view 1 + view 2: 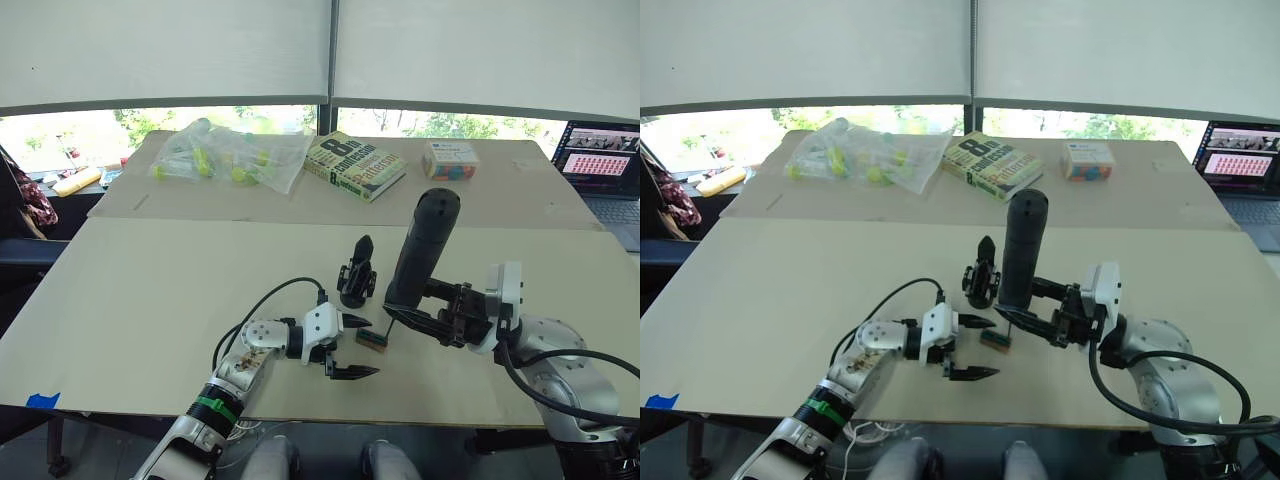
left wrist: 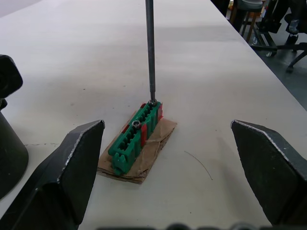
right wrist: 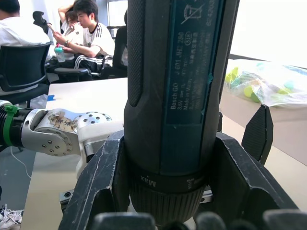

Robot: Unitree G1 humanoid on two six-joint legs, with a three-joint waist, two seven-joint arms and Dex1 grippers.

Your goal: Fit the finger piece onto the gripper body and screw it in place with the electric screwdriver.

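Table (image 1: 150, 300) of pale board carries everything, and each place below is given from the gripper body (image 1: 356, 273), a black linkage block standing upright on its round base near the table's middle with one pointed finger sticking up.

Just to the robot's right of the gripper body stands the electric screwdriver (image 1: 424, 247), a thick black cylinder held nearly upright, rounded end up. The right gripper (image 1: 440, 312) is clenched around its lower collar. Its thin metal bit (image 2: 150, 48) runs straight down, and its tip rests on a screw head at one end of a small green-and-brown block (image 2: 135, 140).

That block lies flat just in front of the gripper body, toward the robot, on the same side as the screwdriver.

The left gripper (image 1: 352, 345) hovers in front of the gripper body, its jaws spread wide and holding nothing, aimed toward the block.

No separate finger piece can be made out.

Judging by this, the coming move turns on the bit's vertical axis staying centred over the screw, with the right arm doing the work and the left arm nearest the block to steady it.
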